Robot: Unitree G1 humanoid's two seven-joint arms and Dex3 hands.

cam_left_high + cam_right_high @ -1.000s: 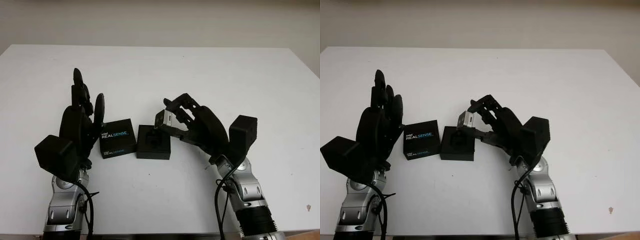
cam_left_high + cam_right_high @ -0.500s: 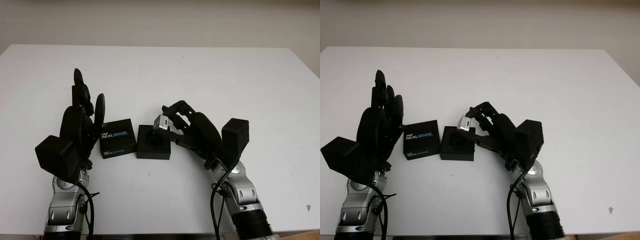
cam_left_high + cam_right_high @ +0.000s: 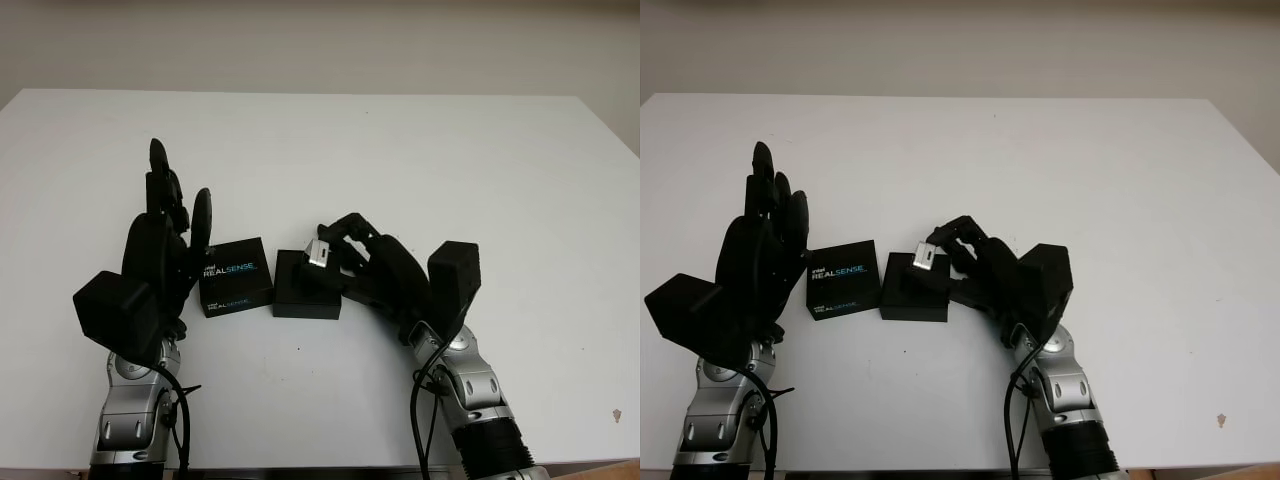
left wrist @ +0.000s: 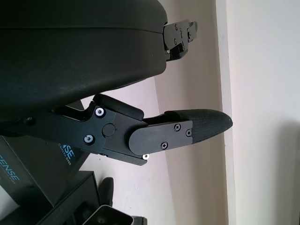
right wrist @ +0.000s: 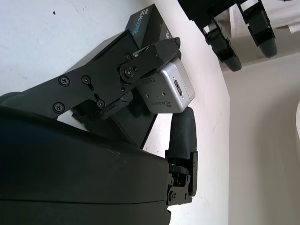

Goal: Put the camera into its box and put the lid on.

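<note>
On the white table (image 3: 420,150), the left black three-finger hand (image 3: 160,250) stands open and empty at nine o'clock of the black printed cardboard lid (image 3: 235,276). At the lid's three o'clock sits the open black cardboard box (image 3: 305,297). Just above that box, the right black hand (image 3: 365,265) is clamped on the small silver metal camera (image 3: 319,250).

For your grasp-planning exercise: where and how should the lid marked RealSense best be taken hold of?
Probably by its two opposite side edges, from above: the lid lies flat on the table, printed face up, beside the open left hand, away from the right hand holding the camera.
</note>
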